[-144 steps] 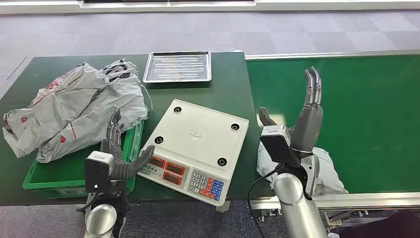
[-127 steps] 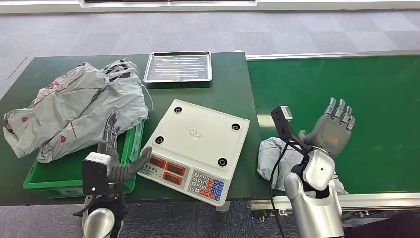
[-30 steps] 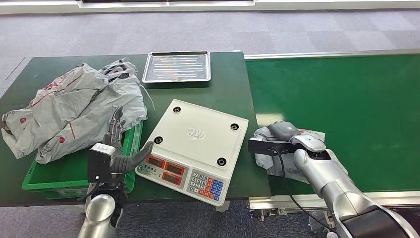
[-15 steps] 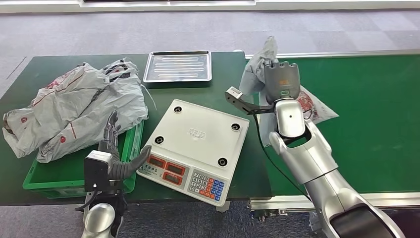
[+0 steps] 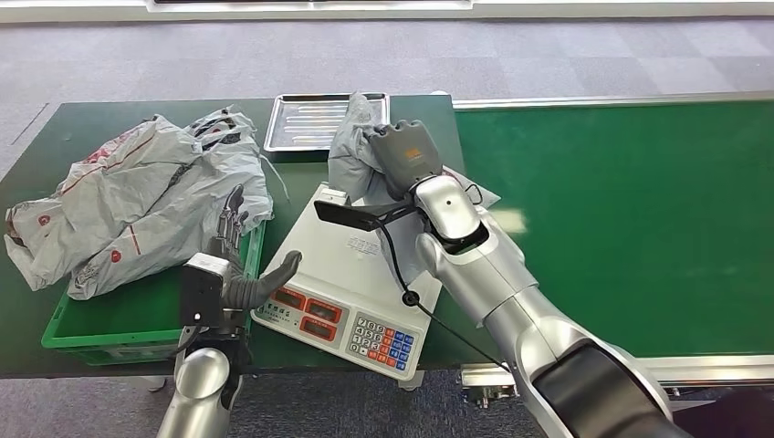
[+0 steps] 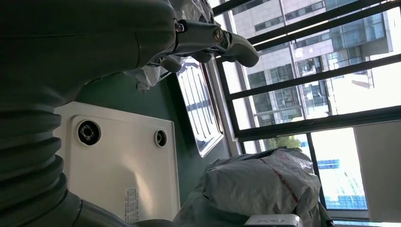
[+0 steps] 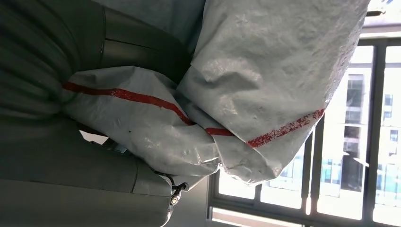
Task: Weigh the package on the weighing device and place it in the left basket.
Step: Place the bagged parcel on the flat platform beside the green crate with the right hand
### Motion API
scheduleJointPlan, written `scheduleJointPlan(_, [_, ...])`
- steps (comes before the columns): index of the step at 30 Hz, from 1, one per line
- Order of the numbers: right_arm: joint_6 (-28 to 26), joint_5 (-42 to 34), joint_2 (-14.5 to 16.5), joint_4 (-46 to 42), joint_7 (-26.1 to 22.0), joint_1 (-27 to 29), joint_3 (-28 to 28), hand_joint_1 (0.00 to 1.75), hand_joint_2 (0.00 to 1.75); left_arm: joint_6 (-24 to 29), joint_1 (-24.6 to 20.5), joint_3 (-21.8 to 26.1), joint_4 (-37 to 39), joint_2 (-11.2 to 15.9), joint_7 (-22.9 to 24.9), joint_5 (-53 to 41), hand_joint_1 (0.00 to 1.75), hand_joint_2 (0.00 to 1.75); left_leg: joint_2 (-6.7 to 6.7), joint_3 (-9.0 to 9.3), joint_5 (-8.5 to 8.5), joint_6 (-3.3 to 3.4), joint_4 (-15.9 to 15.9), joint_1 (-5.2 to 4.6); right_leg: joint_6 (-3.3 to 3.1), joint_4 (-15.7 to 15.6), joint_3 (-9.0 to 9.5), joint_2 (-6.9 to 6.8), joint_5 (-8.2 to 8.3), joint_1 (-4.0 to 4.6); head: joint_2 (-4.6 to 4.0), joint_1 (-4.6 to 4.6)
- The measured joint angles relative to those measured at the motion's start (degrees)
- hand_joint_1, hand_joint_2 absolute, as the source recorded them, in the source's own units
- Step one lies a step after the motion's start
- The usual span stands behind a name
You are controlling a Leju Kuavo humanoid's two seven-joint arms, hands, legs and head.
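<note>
Right hand (image 5: 404, 155) has a solid grip on the package (image 5: 351, 160), a crumpled grey bag with red stripes, holding it up over the far edge of the scale (image 5: 358, 276). From the wrist cam the bag (image 7: 246, 109) is bunched right up against the palm, so the fingers are mostly buried in plastic. Left hand (image 5: 242, 274) hangs at about 8 o'clock from the scale, fingers spread and holding nothing, thumb pointing toward the scale's front corner.

Surface-wise: dark green table (image 5: 82, 128), with the white scale sitting skewed in the middle, red displays and keypad facing the robot. Metal tray (image 5: 306, 123) at 12 o'clock from the scale, partly hidden behind the lifted bag. Green basket (image 5: 109, 324) at 9 o'clock, with a big pile of grey bags (image 5: 137, 196) slumped across its far end and over the table. Brighter green conveyor (image 5: 630, 219) runs off at 3 o'clock.

Room has grey carpet tiles (image 5: 548, 55) beyond the table. The left wrist cam catches tall windows (image 6: 302, 85) with office buildings outside.
</note>
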Motion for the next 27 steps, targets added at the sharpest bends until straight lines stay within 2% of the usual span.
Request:
scheduleJointPlan(2, [0.42, -0.78, 0.66, 1.77, -0.49, -0.67, 0.01, 1.75, 1.75, 0.00, -0.10, -0.10, 0.41, 0.01, -0.10, 0.10, 0.00, 1.75, 0.00, -0.01, -0.01, 0.01, 0.00, 0.00, 0.00, 0.00, 0.00, 0.00, -0.01, -0.01, 0.00, 0.00])
scheduleJointPlan(6, [1.77, -2.40, 2.14, 5.25, -0.73, -2.13, 0.01, 0.10, 1.75, 0.00, -0.52, -0.25, 1.20, 0.02, -0.39, 0.67, 0.00, 1.75, 0.00, -0.01, -0.02, 0.01, 0.00, -0.01, 0.00, 0.00, -0.01, 0.00, -0.01, -0.01, 0.00, 0.00])
scheduleJointPlan(12, [1.68, -2.64, 4.01, 9.28, 0.56, -4.35, 0.01, 0.10, 1.75, 0.04, -0.96, -0.72, 2.32, 0.02, -0.85, 1.13, 0.00, 1.75, 0.01, 0.01, -0.01, 0.00, 0.00, -0.01, 0.00, 0.00, -0.01, 0.00, 0.00, 0.03, 0.00, 0.00])
scheduleJointPlan(15, [1.60, -2.63, 4.38, 10.03, 0.66, -4.82, 0.01, 0.03, 1.75, 0.10, -1.01, -0.84, 2.66, 0.02, -0.90, 1.14, 0.00, 1.75, 0.01, 0.01, -0.01, 0.00, 0.00, -0.01, 0.00, 0.00, -0.01, 0.00, 0.00, 0.03, 0.00, 0.00])
scheduleJointPlan(19, [0.18, -2.66, 4.66, 10.58, 1.61, -5.15, 0.01, 0.00, 0.00, 0.59, -1.01, -0.91, 2.84, 0.09, -0.95, 1.19, 0.00, 1.75, 0.01, 0.00, -0.01, 0.00, 0.00, -0.01, 0.00, 0.00, 0.00, 0.00, -0.01, 0.03, 0.00, 0.00])
scheduleJointPlan(23, [-3.28, -4.12, 4.63, 9.87, 3.22, -5.17, 0.01, 0.00, 0.00, 1.31, -0.46, -0.90, 2.15, 0.36, -0.94, 1.32, 0.00, 1.75, 0.02, 0.01, -0.01, 0.00, 0.00, -0.01, 0.00, 0.00, -0.01, 0.01, -0.01, 0.02, 0.00, 0.00])
scheduleJointPlan(27, [-4.64, -5.56, 3.86, 4.79, 3.28, -4.59, -0.04, 0.00, 0.00, 1.48, 0.46, -0.87, 1.04, 0.65, -0.85, 1.26, 0.00, 1.75, 0.02, 0.02, -0.01, 0.00, 0.01, -0.01, 0.00, 0.00, -0.01, 0.01, -0.01, 0.03, 0.00, 0.00])
